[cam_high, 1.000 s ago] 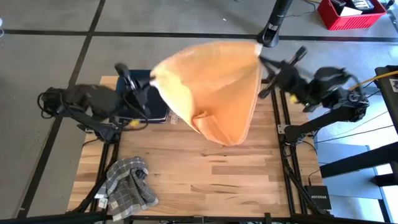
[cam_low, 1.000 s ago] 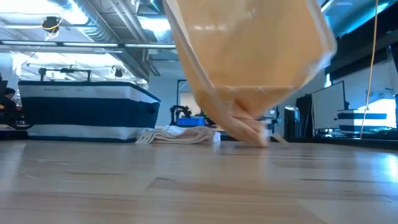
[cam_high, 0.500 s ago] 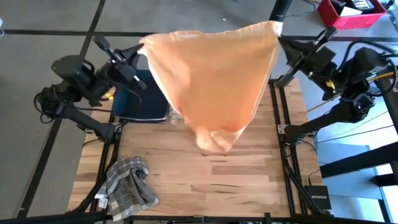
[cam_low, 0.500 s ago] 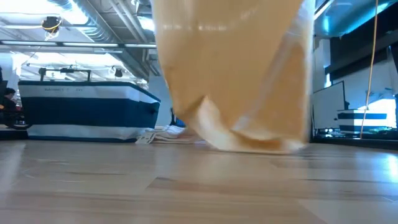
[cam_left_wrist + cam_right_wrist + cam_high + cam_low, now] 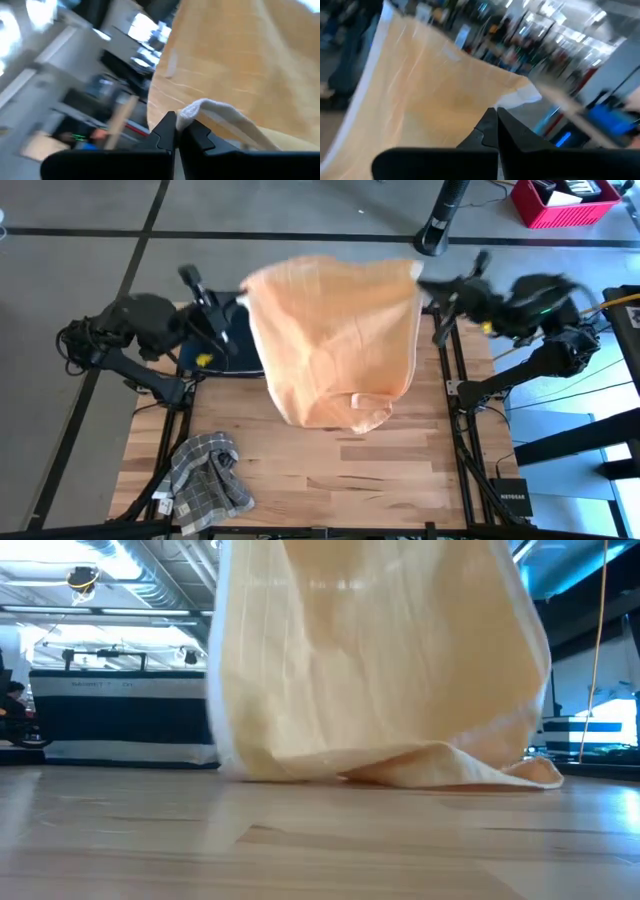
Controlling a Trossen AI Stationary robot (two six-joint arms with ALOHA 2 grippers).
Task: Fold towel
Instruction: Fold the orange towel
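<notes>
Overhead camera straight down, low one level across table [image 5: 400,470], both sharing towel [image 5: 335,340].

Wooden table [image 5: 400,470] (orange towel's [image 5: 335,340] hem, checkered cloth [image 5: 205,475])

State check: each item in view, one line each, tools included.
Orange towel: held up by two top corners, hanging spread, bottom edge bunched on the table.
Left tool: shut on a towel corner.
Right tool: shut on the other corner.
Checked cloth: crumpled, near table corner.
Dark bin: upright, partly hidden behind the towel.
</notes>
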